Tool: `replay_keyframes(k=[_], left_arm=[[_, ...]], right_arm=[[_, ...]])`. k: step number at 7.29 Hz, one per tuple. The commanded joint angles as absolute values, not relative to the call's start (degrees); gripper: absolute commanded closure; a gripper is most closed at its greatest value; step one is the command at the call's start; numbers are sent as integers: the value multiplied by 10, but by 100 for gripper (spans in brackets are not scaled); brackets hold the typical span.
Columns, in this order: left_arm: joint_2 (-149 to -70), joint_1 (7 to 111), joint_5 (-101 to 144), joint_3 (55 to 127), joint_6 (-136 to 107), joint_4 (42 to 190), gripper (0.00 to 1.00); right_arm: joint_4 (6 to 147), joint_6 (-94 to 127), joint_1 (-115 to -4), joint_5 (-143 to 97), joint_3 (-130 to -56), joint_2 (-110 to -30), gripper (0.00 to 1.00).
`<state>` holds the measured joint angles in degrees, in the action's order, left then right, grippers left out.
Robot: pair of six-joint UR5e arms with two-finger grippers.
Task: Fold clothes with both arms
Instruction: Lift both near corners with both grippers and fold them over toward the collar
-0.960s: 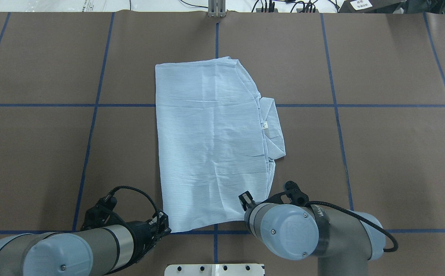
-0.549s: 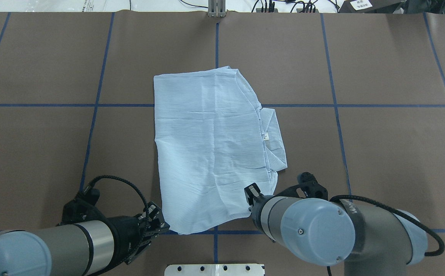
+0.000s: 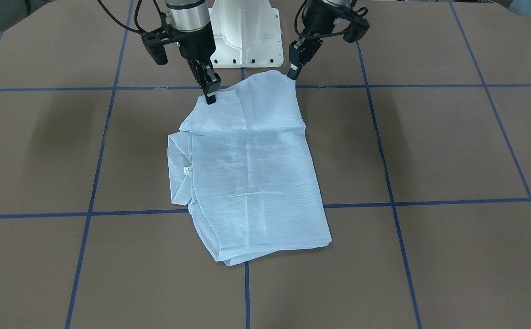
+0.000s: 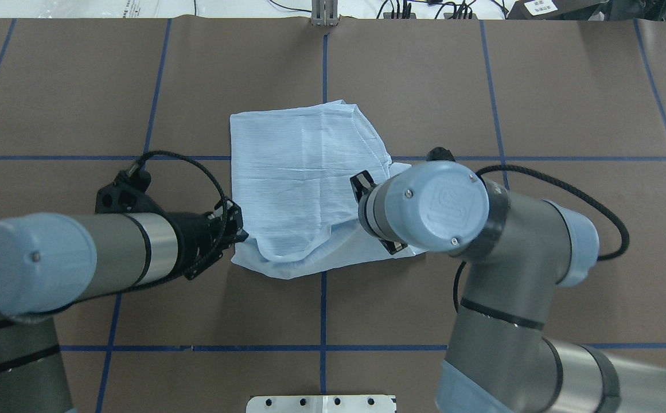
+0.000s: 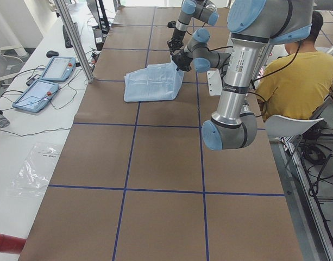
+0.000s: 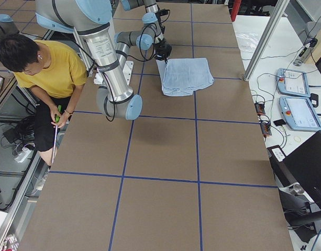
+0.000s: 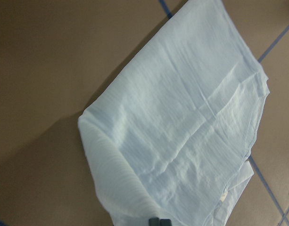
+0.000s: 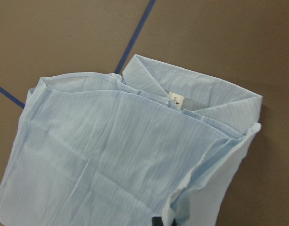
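The clothes are one pale blue striped shirt [image 3: 251, 183] lying in the middle of the brown table [image 4: 568, 229], folded into a rectangle. Its collar [image 8: 191, 89] and white neck label [image 8: 176, 99] show at one side. My left gripper [image 3: 292, 75] is shut on the near hem's corner and holds it above the table. My right gripper [image 3: 210, 98] is shut on the hem's other corner. The raised near part of the shirt [image 4: 287, 252] curls over the flat far part. In the overhead view the right wrist hides its own fingers.
The white pedestal base [image 3: 247, 36] stands just behind the raised hem. A seated person in a yellow top [image 5: 296, 81] is beside the robot. Two tablets [image 6: 296, 99] lie on the white side bench. Blue tape lines [image 4: 324, 310] cross the table.
Both grippers have risen and moved away from the robot's base, carrying the shirt's near hem with them. The near part of the shirt has left the table and bends over the rest.
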<state>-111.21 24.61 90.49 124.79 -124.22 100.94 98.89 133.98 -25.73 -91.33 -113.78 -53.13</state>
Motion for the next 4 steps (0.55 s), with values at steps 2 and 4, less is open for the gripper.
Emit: replay_keyframes(k=[2, 4], left_arm=[[-1190, 375, 955, 1099, -1146, 1042, 100], [-1228, 420, 957, 943, -1115, 1155, 100]], right_arm=[[893, 1297, -347, -965, -927, -435, 100], [851, 1259, -379, -994, -784, -363, 100]])
